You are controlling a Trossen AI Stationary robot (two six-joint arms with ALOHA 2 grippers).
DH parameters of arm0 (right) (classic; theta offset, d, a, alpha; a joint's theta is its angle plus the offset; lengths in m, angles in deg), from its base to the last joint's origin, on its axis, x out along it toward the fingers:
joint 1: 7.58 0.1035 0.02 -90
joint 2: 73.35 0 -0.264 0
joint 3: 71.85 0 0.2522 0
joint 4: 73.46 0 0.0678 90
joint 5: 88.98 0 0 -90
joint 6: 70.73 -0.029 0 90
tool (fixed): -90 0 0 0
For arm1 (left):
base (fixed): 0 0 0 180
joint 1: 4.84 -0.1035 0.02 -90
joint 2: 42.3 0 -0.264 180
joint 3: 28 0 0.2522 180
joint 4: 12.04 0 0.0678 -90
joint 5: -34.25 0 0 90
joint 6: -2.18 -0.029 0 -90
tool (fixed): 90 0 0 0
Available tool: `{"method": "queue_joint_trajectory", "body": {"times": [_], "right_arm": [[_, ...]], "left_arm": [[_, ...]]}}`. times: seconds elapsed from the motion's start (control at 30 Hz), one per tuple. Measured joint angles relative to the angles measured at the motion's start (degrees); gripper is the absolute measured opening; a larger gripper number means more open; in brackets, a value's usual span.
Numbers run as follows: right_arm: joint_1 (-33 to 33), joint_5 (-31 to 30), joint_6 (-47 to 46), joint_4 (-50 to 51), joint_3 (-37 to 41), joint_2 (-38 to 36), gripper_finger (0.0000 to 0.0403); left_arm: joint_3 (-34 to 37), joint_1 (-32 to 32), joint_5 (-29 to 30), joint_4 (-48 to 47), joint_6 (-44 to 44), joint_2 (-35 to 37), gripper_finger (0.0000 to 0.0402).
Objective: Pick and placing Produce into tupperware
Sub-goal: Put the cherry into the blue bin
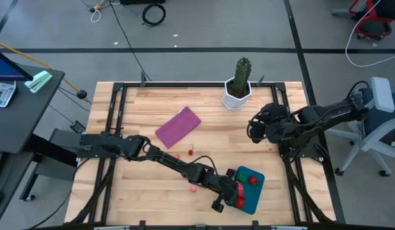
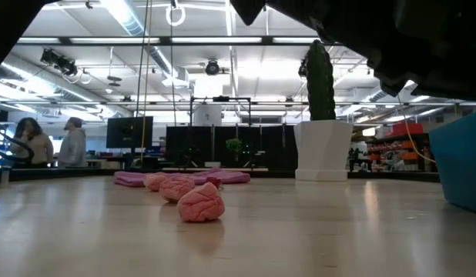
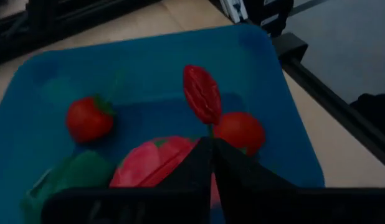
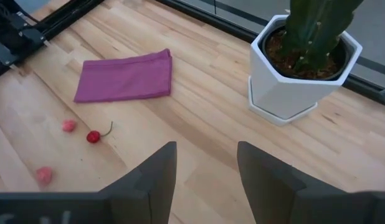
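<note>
Left hand (image 3: 211, 146) pinching ribbed red produce (image 3: 202, 93)

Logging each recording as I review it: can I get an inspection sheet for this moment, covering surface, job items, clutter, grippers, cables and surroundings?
Surface: light wooden table inside a black frame.
Job's things: teal tupperware near the table's front right, holding red pieces, one pink piece and a green piece; a cherry and pink pieces lie loose on the wood.
Clutter: purple cloth; cactus in a white pot.
Grippers: left gripper over the tupperware, shut on a red piece's stem; right gripper open, raised at the right side.
Cables: loose ones on the floor.
Surroundings: people in the background, office chair.
</note>
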Motion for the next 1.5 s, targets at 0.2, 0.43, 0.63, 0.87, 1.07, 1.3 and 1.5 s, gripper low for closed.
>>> {"method": "queue_joint_trajectory", "body": {"times": [0.2, 0.43, 0.63, 0.87, 1.07, 1.3, 1.5], "right_arm": [[0.0, 0.0, -0.2, -0.1, 0.0, 0.0, 0.0177], [0.0, 0.1, -0.1, -0.1, 0.0, 0.0, 0.0177], [0.0, 0.6, -0.2, -0.5, 0.0, 0.0, 0.0177], [0.1, 7.4, 2.6, -3.2, 0.0, 0.5, 0.0177], [3.6, 9.0, 4.6, -10.4, 0.0, 3.4, 0.0177], [8.5, 10.4, 17.4, -28.6, 0.0, 13.0, 0.0177], [8.9, 12.7, 31.3, -36.6, 0.0, 23.9, 0.0177]], "left_arm": [[0.0, 0.0, 0.0, -0.1, -0.1, 0.0, 0.0046], [0.0, 0.0, 1.6, -0.8, -2.1, 0.1, 0.0101], [0.0, -0.8, 5.9, -9.4, -5.1, 6.8, 0.0133], [0.0, -5.9, 6.9, -25.6, -7.8, 17.3, 0.0141], [-0.1, -11.6, 8.6, -50.2, 1.6, 31.4, 0.0125], [-0.1, -15.8, 8.3, -69.2, 7.1, 46.4, 0.0085], [0.0, -18.8, 9.8, -84.9, 18.6, 56.1, 0.0079]]}}
